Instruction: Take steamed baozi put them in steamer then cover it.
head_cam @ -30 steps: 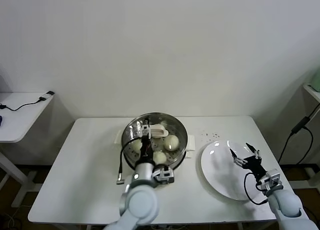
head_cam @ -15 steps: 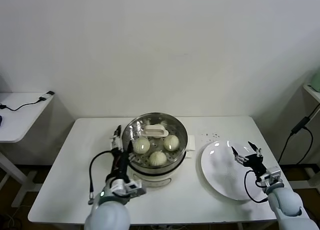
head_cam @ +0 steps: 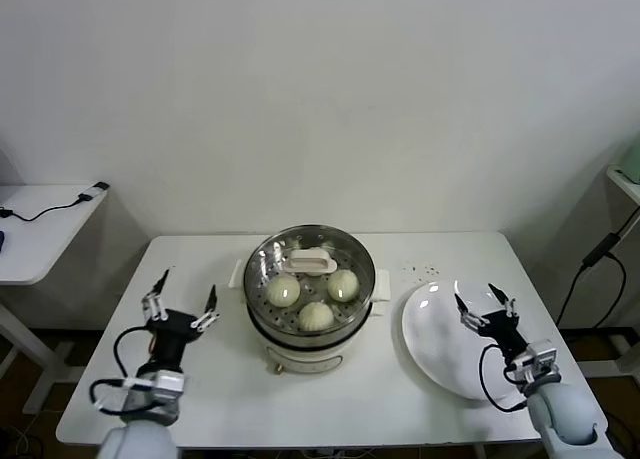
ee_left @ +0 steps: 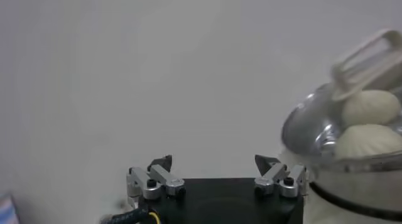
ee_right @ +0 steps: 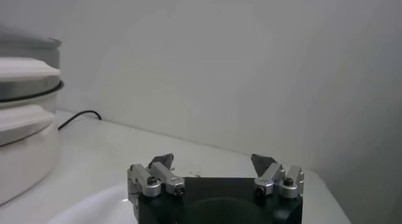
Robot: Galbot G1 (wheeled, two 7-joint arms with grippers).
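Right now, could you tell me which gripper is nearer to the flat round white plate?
The right gripper: it hovers open over the flat round white plate. The left gripper is open too, across the table beyond the steel steamer.

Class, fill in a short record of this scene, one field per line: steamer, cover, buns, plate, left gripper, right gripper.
steamer: steamer at the table's middle, steel basket on a cream base
cover: glass cover sits on the steamer, handle up
buns: three baozi clearly show through the glass
plate: white plate to the steamer's right, nothing on it
left gripper: left gripper open, empty, left of the steamer
right gripper: right gripper open, empty, over the plate
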